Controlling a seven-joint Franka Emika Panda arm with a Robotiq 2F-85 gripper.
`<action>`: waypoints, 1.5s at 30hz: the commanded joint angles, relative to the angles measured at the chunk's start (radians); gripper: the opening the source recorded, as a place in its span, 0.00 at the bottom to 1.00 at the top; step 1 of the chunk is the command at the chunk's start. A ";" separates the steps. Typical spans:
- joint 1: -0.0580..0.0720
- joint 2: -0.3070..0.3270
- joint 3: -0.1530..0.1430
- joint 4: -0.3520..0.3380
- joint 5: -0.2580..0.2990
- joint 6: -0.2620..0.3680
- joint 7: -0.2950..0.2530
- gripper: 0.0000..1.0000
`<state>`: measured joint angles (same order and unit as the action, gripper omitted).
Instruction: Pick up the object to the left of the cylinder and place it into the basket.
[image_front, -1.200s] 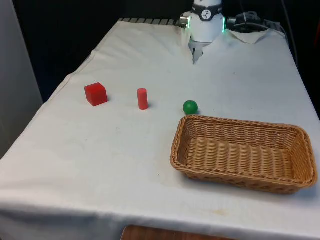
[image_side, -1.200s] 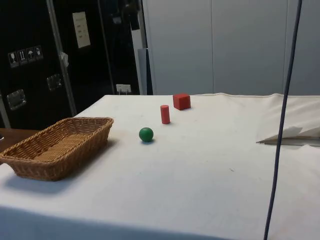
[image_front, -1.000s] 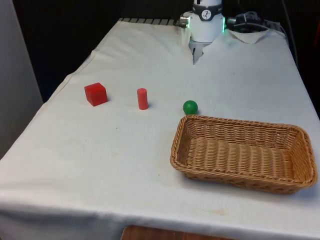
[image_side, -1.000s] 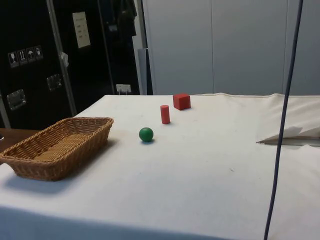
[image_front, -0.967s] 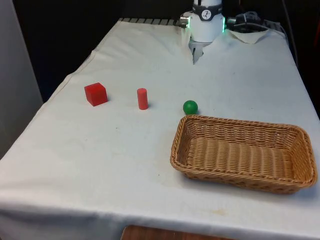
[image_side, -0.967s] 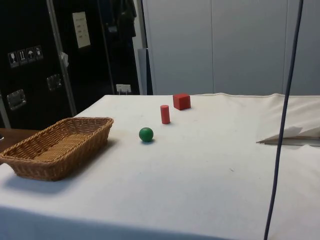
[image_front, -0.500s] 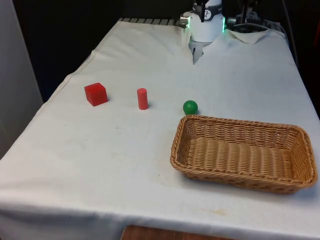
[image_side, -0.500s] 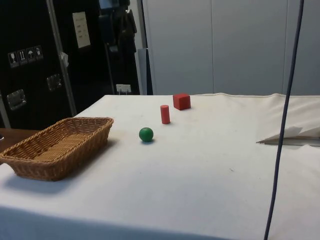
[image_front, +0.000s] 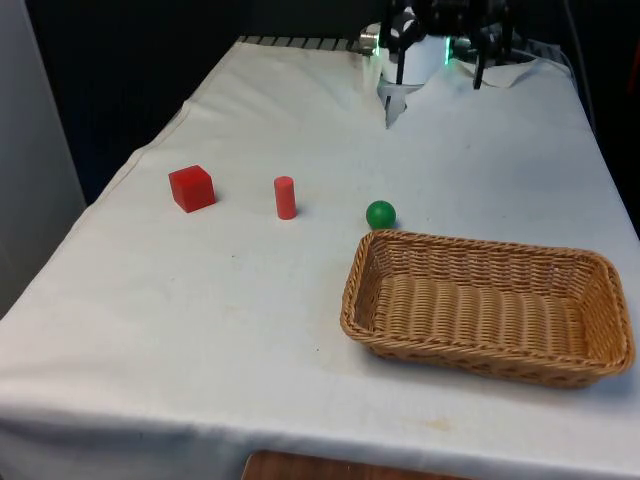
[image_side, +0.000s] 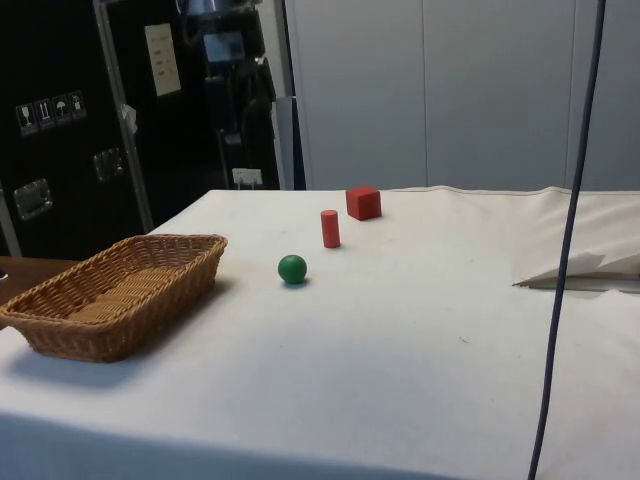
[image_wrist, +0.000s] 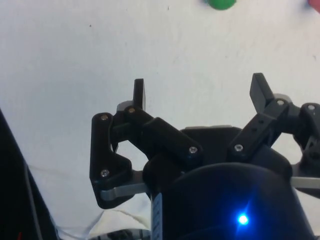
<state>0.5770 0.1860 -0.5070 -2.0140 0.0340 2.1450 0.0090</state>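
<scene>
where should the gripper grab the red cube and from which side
Come straight down on the red cube and close on two opposite flat side faces, probably turning the wrist to match, since it sits skewed to the table edges. It stands apart from the red cylinder, so both fingers have room.
</scene>
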 joint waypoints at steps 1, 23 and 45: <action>0.000 0.000 0.000 0.000 0.000 0.000 0.000 1.00; -0.011 0.037 0.007 -0.166 0.018 0.271 -0.021 1.00; -0.058 0.144 0.002 -0.235 0.148 0.469 -0.161 1.00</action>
<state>0.5310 0.3240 -0.5180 -2.2420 0.1540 2.5880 -0.1280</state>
